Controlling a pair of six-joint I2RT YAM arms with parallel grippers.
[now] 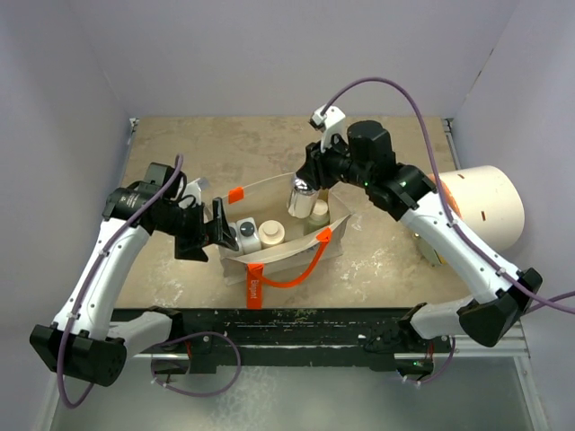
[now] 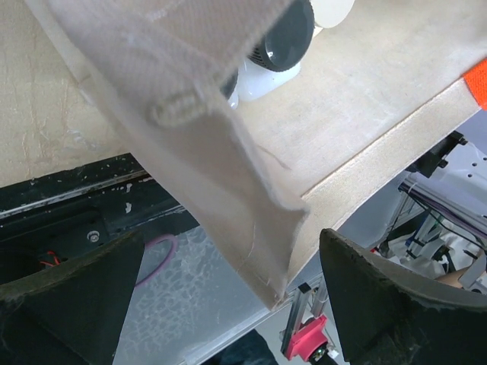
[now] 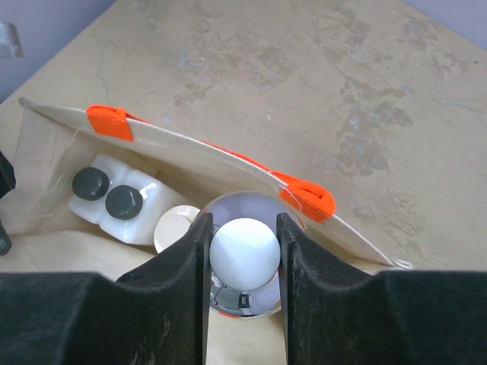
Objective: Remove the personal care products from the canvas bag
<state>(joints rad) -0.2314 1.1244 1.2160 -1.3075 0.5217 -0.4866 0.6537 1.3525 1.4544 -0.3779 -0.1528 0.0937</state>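
The canvas bag [image 1: 265, 190] stands open in the middle of the bench [image 1: 198, 144]. The right fingers [image 3: 186, 266] pinch the white cap of a silver bottle [image 1: 300, 199], held upright at the bag's far right part, close to its far wall. The left fingers [image 2: 380, 304] are spread wide at the bag's left end, with a fold of canvas between them. Inside, two white bottles with dark grey caps [image 3: 106, 194] sit at the left end, and a cream-capped bottle [image 3: 176, 226] is just right of them.
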